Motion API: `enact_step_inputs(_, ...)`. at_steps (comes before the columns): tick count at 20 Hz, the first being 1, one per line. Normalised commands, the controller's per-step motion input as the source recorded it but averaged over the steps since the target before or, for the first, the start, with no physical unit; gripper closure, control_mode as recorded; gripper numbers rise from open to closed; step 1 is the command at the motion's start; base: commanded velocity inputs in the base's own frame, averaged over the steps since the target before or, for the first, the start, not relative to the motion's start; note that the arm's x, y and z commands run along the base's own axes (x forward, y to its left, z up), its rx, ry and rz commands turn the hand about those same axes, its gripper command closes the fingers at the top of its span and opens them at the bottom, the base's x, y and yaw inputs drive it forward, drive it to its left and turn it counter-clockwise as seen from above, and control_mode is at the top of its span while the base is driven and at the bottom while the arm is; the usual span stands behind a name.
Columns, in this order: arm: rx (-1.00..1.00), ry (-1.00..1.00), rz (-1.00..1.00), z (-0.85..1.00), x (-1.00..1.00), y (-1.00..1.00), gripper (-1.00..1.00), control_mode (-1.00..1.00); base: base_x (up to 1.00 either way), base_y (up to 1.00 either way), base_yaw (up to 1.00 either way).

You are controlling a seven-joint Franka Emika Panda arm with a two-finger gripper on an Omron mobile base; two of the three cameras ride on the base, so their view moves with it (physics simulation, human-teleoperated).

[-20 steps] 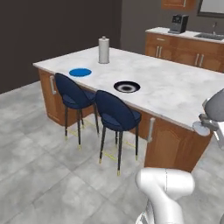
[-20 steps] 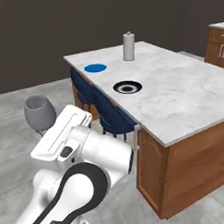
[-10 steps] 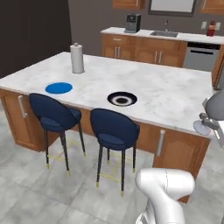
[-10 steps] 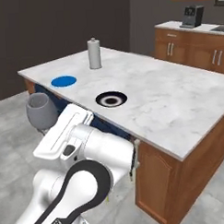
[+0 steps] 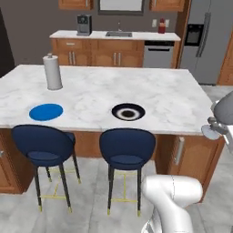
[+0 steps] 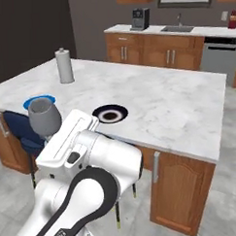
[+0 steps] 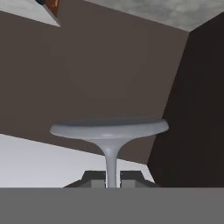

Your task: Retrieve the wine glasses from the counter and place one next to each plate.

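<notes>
A: Glass [image 6: 43, 116] status: claw [image 7: 112, 178] pinching its stem in the hand view, foot disc just past the fingertips. Held in the air beside the arm, off the surface [image 5: 173, 98].

B: Risks?

A: Thin stem in a narrow pinch. My guess is a sharp base turn or a fast swing could let it slip or tilt. Stools [image 5: 44, 147] sit tucked under the near edge, so a low approach may clip them (or the slab lip).

B: Count?

A: One glass in hand. Two plates: blue [image 5: 46, 112] and navy with white ring [image 5: 128, 111], well apart. Two stools. One grey cylinder [image 5: 53, 72] behind the blue plate.
</notes>
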Motion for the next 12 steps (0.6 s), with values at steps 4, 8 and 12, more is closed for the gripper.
enact_step_inputs(4,0.00,0.00,0.00,0.00,0.00,0.00,1.00,1.00,0.41,0.94,-0.46)
enact_step_inputs(8,0.00,0.00,0.00,0.00,0.00,0.00,1.00,1.00,0.89,0.37,-0.07)
enact_step_inputs(12,0.00,0.00,0.00,0.00,0.00,0.00,1.00,1.00,0.96,0.24,-0.03)
